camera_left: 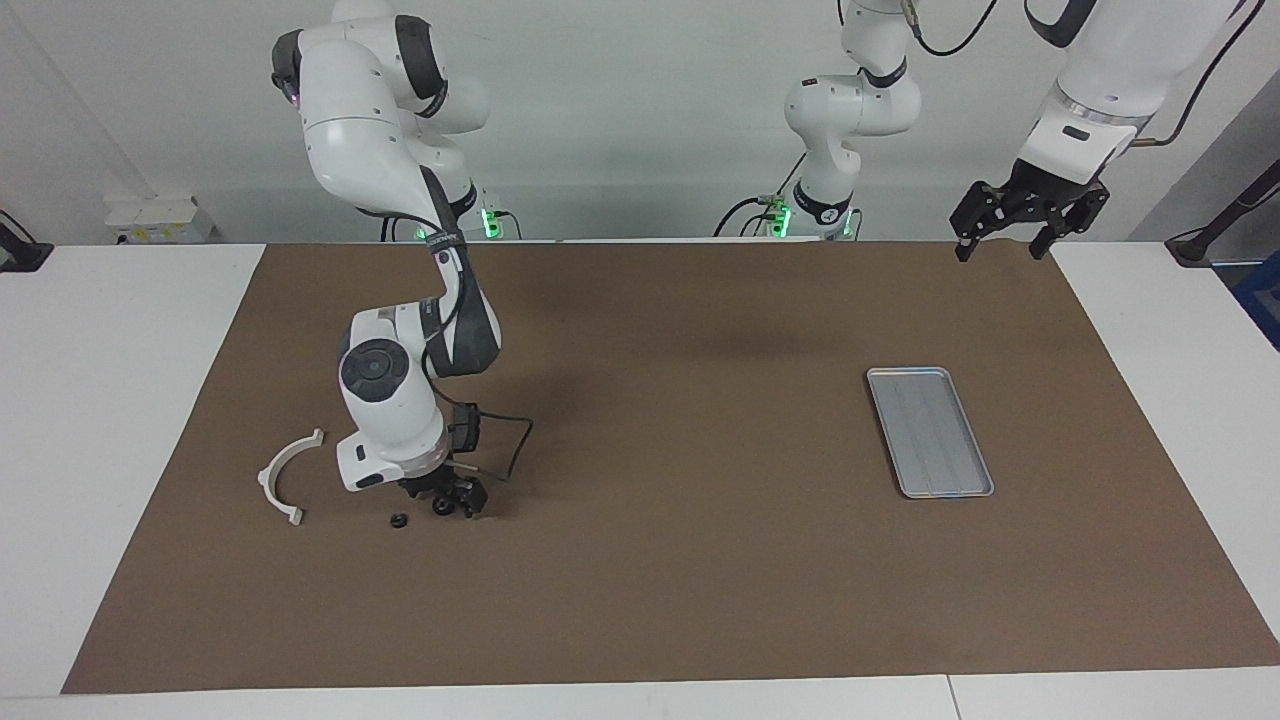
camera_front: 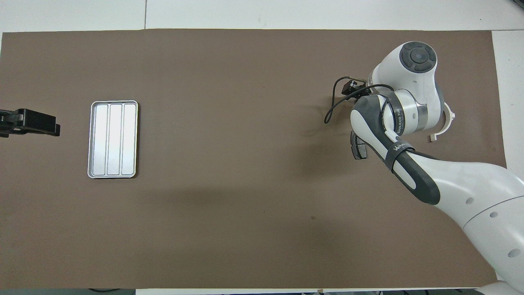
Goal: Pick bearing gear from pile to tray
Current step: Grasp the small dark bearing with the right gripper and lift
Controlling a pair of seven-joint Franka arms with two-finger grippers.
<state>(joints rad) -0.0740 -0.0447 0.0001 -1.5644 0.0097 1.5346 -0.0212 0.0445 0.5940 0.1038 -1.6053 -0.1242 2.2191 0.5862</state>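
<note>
One small black round piece [camera_left: 440, 507], apparently a bearing gear, lies on the brown mat [camera_left: 660, 560] at the right arm's end of the table. The right gripper [camera_left: 452, 499] is down at mat level right over it, its jaws spread wide on either side of the piece; whether the fingers touch it cannot be told. A second small black round piece [camera_left: 398, 521] lies loose just beside it, toward the white curved plastic arc [camera_left: 282, 478], which rests flat on the mat beside the gripper's wrist. In the overhead view a dark grey brake pad [camera_front: 357, 148] lies partly under the right arm, nearer to the robots than the gripper.

The silver-grey ribbed tray [camera_left: 930, 431] sits well apart, toward the left arm's end of the table. The left gripper [camera_left: 1001, 244] hangs high over the mat's edge near that arm's base, waiting, its jaws wide apart and holding nothing.
</note>
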